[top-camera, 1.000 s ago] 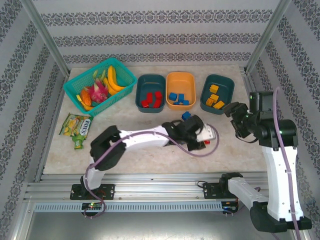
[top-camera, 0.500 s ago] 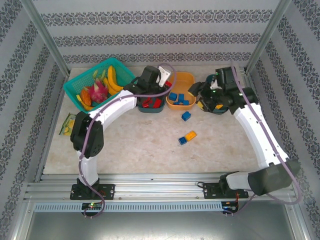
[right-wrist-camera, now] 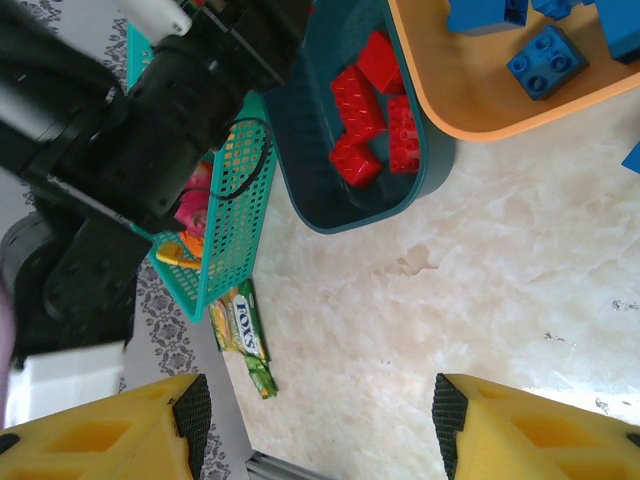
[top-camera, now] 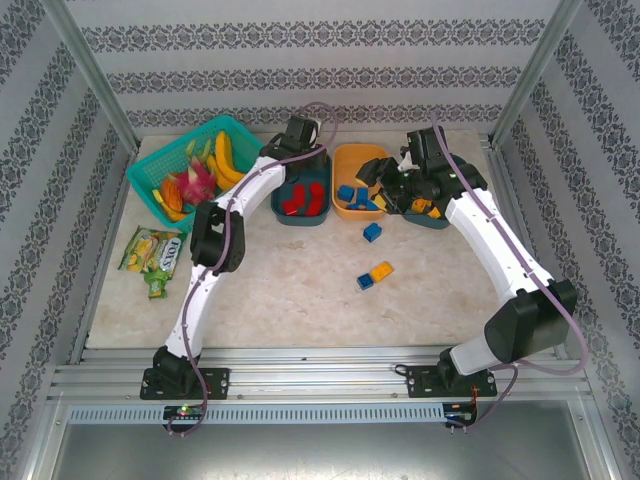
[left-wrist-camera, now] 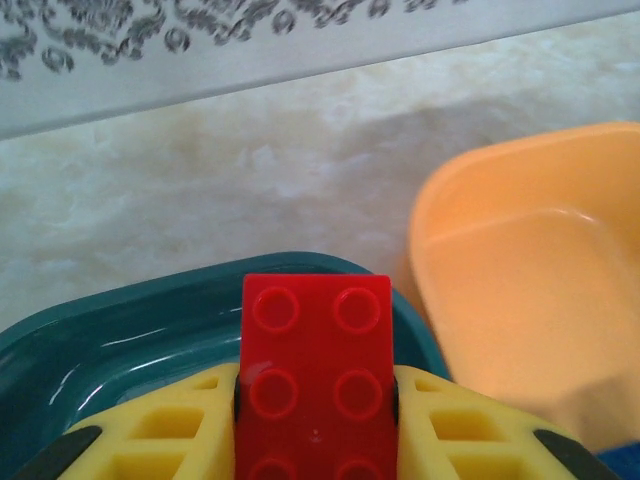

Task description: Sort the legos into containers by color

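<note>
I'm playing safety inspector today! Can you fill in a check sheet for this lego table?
Surface: marbled table with three loose legos on it: a blue brick, and a yellow-orange brick beside a second blue brick.
Job's things: red legos in the left dark teal tub; blue legos in the orange tub; yellow-orange legos in the right dark teal tub, partly hidden by the arm.
Clutter: teal basket of toy fruit; green snack packet.
Grippers: left end effector shut on a red brick; right end effector open, empty.
Cables: purple cable along each arm.
Surroundings: patterned walls.
</note>
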{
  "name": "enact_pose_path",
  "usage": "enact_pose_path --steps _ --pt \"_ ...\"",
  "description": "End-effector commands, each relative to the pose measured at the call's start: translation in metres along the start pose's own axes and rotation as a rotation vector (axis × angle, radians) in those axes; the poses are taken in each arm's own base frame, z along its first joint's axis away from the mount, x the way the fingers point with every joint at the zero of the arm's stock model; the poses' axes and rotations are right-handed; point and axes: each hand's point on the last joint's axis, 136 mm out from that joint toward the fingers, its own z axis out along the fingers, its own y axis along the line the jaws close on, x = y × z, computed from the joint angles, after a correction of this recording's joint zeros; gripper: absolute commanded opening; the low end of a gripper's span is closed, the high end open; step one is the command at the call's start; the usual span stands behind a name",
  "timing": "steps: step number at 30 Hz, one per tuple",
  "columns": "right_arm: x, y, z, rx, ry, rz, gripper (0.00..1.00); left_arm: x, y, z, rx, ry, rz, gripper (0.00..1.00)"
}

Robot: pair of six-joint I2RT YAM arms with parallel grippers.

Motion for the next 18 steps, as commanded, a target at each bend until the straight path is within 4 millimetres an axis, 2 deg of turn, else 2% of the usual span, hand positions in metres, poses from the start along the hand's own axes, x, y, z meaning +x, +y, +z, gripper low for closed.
enact_pose_path --steps 1,10,14,18 --pt "0.005 0.001 -0.002 -0.023 0.005 -0.026 0.63 0.002 0.014 0.003 -0.023 0.031 -0.123 0.25" --pt "0.006 -0.011 -0.004 -0.010 -0.001 -0.009 0.63 0.027 0.031 0.019 -0.038 0.107 -0.312 0.28" --pt "0.007 -0.015 -0.004 -0.002 -0.002 -0.004 0.63 0.044 0.034 0.018 -0.032 0.178 -0.421 0.35" --pt "0.008 -0.018 -0.004 0.003 -0.003 0.001 0.64 0.061 0.033 0.018 -0.017 0.256 -0.517 0.46"
